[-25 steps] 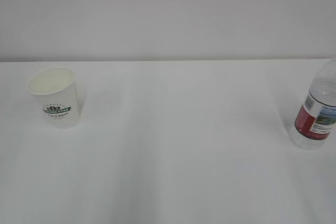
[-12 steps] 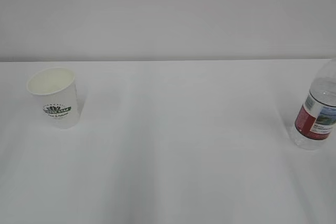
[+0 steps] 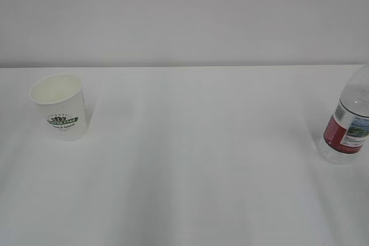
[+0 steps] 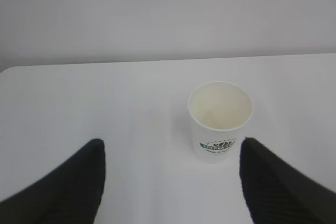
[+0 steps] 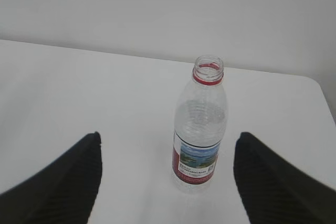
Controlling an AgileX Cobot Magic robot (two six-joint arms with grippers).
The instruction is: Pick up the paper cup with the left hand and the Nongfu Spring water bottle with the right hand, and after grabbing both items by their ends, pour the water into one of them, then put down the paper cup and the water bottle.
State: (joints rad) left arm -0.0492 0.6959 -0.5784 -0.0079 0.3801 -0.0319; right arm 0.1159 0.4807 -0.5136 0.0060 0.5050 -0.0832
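White tabletop (image 3: pixel 190 159) fills the exterior view, a plain pale wall (image 3: pixel 184 15) behind it.

One small white tapered paper cup (image 3: pixel 59 106) with a dark green round logo stands upright at the table's far left. Its cream interior shows no liquid from the left wrist view (image 4: pixel 220 121); cup looks empty.

One clear plastic water bottle (image 3: pixel 347 124) with a red-and-white label and green landscape picture stands upright, well apart from the cup, at the table's right edge, partly cut off by the frame. In the right wrist view the bottle (image 5: pixel 200 127) has a red neck ring and an uncapped mouth. Water level cannot be told; the body is clear throughout.

Left gripper (image 4: pixel 170 182): two black fingers (image 4: pixel 68 187) spread wide, holding nothing, short of the cup; the cup stands nearer the finger on the view's right.

Right gripper (image 5: pixel 168 182): black fingers (image 5: pixel 273 182) also spread wide, empty, with the bottle standing between them but beyond the tips, untouched.

Count: one cup, one bottle, two grippers.
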